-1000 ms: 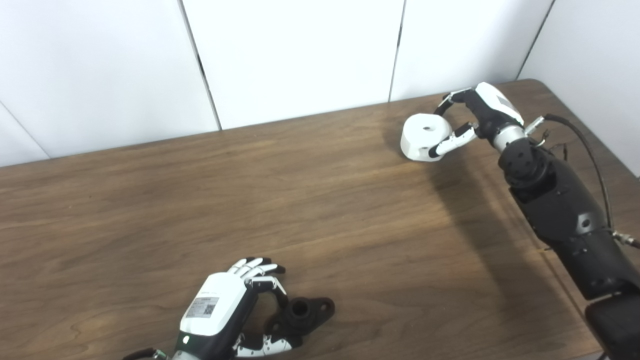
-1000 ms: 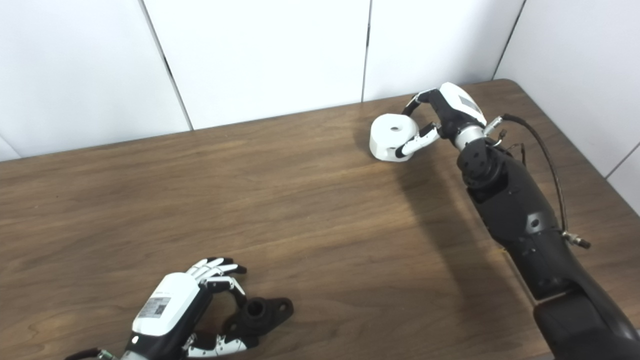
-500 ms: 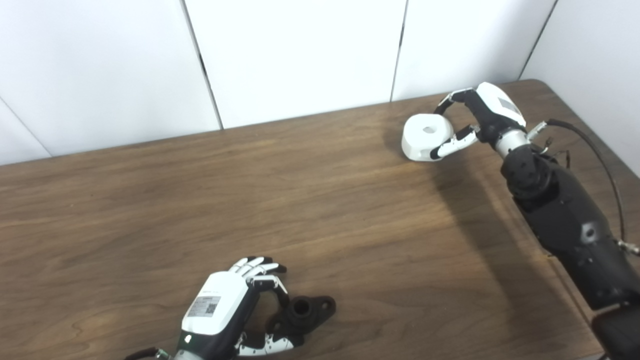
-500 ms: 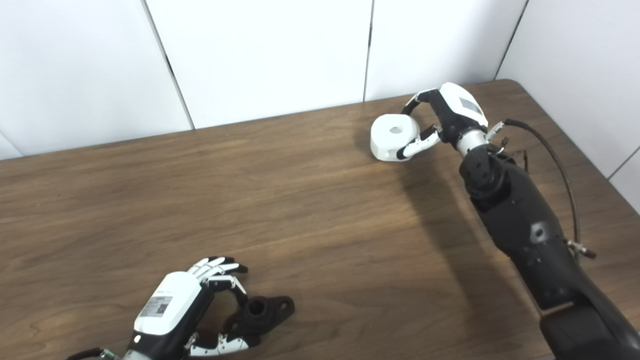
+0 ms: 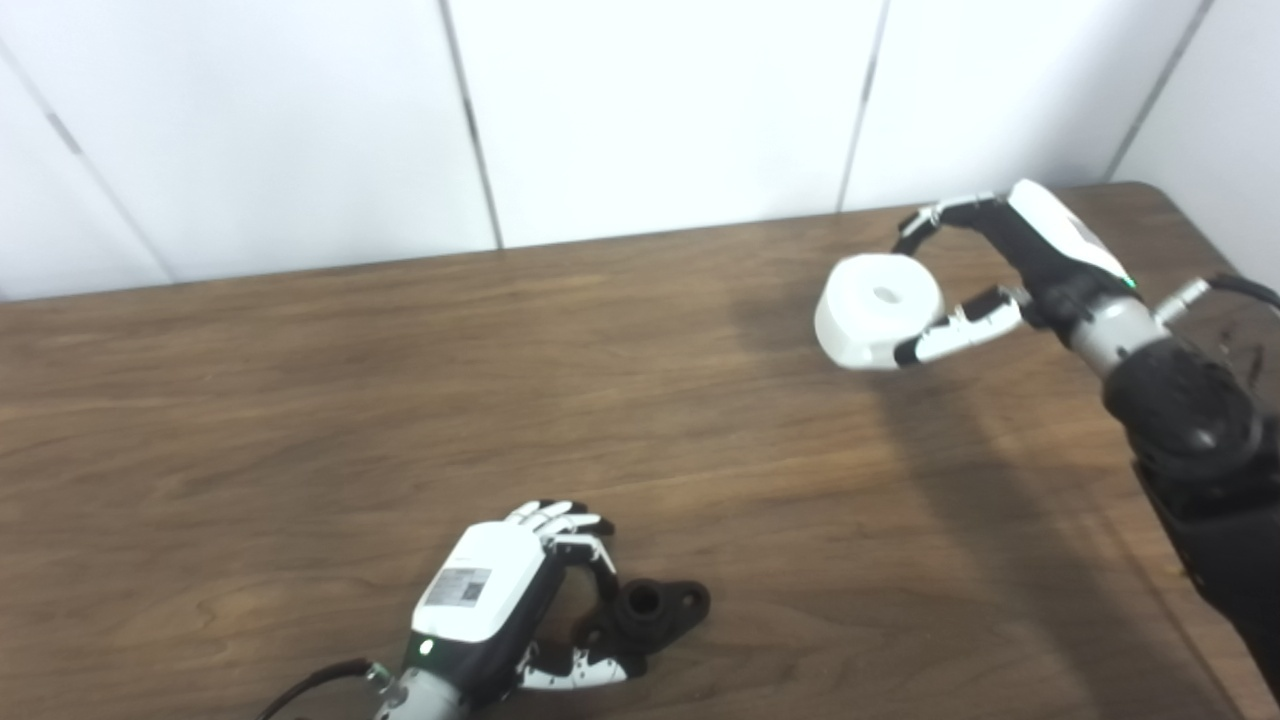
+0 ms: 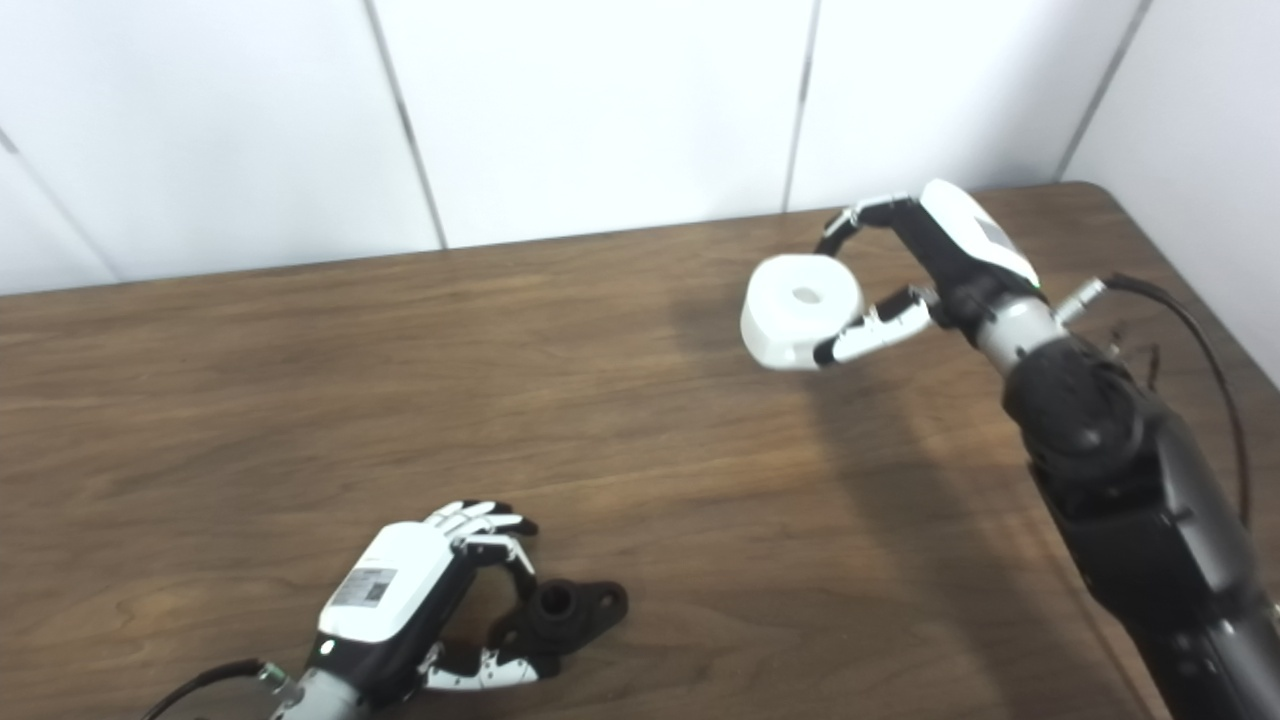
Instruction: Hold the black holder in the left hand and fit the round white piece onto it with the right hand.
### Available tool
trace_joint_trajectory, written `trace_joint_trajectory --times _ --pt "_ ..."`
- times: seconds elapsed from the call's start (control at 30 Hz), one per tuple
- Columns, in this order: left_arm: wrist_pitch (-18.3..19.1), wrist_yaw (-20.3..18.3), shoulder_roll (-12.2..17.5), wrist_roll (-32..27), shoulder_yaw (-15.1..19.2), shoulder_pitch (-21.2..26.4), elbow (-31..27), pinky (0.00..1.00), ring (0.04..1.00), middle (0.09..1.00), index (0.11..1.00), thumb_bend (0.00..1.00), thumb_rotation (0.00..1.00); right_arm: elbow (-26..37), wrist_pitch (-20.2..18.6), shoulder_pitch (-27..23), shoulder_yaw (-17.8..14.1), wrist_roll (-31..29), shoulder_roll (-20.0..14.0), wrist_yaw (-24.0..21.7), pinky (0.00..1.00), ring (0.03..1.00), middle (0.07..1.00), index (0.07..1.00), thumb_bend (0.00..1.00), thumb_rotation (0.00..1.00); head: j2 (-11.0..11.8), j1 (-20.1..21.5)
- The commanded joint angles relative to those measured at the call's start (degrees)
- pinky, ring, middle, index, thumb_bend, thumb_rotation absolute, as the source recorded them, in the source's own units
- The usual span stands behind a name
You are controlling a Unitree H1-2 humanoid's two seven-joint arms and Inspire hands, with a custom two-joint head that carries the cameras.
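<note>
1. Two parts are involved: the white piece point(image 5: 878, 310) is clamped by its rim in the right hand point(image 5: 1010, 270) above the far right of the table point(image 5: 300, 400).
2. The black holder point(image 5: 650, 615) lies at the near edge, and the left hand point(image 5: 520, 600) is curled around it.
3. The white piece is judged rigid, light and smooth, so slipping is likely; opposite sides of the rim are best gripped, with the centre hole left clear.

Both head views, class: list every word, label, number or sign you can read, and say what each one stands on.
No text can be read in either view.
Left robot hand: a pale sticker with a small dark code square on its white back, too blurred to read.
Right robot hand: a grey patch on its white back, no readable marks.
Round white piece and black holder: no markings visible.
</note>
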State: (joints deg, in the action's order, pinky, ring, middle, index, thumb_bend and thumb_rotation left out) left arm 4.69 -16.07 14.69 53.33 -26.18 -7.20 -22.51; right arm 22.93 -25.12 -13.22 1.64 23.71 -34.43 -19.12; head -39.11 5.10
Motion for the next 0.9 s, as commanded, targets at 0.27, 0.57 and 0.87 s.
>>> trace_joint_trajectory --times 0.27,0.57,0.87 --pt "6.0 -8.6 -0.4 4.6 -3.2 -1.1 5.9 0.88 0.887 0.818 0.489 0.52 0.06 14.0 -1.8 3.4 -0.4 0.9 2.4 -9.3 0.85 0.883 0.782 0.483 0.52 0.13 -0.7 -0.6" --pt "6.1 -8.0 -1.0 4.2 -3.5 -0.5 6.3 0.87 0.881 0.813 0.489 0.52 0.05 17.9 -1.8 6.5 0.0 2.0 6.6 -12.9 0.83 0.880 0.782 0.483 0.52 0.13 -1.4 -1.2" --pt "6.1 -7.8 -1.5 5.2 -4.0 0.1 7.3 0.87 0.882 0.817 0.489 0.52 0.06 21.5 -1.8 8.1 -0.4 2.4 11.0 -16.5 0.84 0.911 0.793 0.483 0.52 0.13 -1.7 -1.7"
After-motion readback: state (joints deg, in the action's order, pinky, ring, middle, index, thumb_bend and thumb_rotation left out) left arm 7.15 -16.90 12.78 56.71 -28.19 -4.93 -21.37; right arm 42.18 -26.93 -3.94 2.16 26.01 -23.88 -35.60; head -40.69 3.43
